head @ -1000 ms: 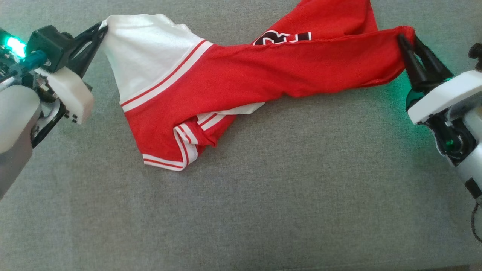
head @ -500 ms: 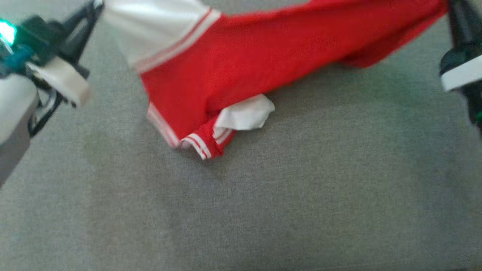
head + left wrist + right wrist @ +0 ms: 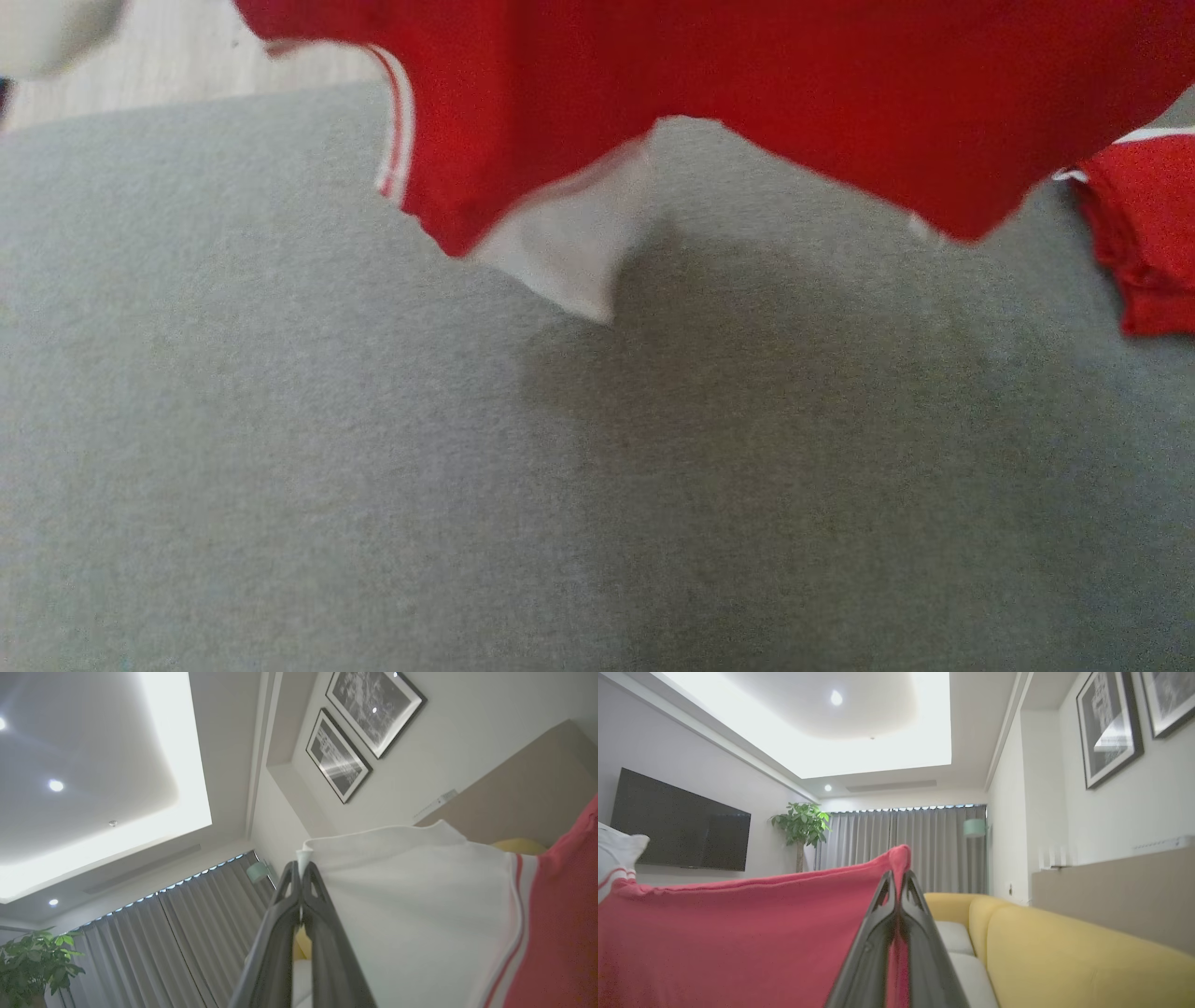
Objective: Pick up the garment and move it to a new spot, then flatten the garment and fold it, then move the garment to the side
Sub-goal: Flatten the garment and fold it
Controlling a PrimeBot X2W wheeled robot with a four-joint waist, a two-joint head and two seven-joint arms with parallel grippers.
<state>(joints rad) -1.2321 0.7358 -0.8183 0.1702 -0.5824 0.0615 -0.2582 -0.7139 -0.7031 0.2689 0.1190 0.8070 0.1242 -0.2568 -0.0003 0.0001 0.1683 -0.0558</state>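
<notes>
Garment (image 3: 747,84), a red-and-white jersey, hangs stretched above the grey fabric surface (image 3: 373,467), corners drooping. The left fingers (image 3: 280,919) are clamped on its white edge and the right fingers (image 3: 878,924) on its red edge, a yellow sofa (image 3: 1064,952) beyond.

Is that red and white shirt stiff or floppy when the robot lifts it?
Probably floppy: the shirt droops between its held corners, and a white flap dangles above the grey surface. Likely light: the left gripper and right gripper each carry it by a small pinch of cloth.
</notes>
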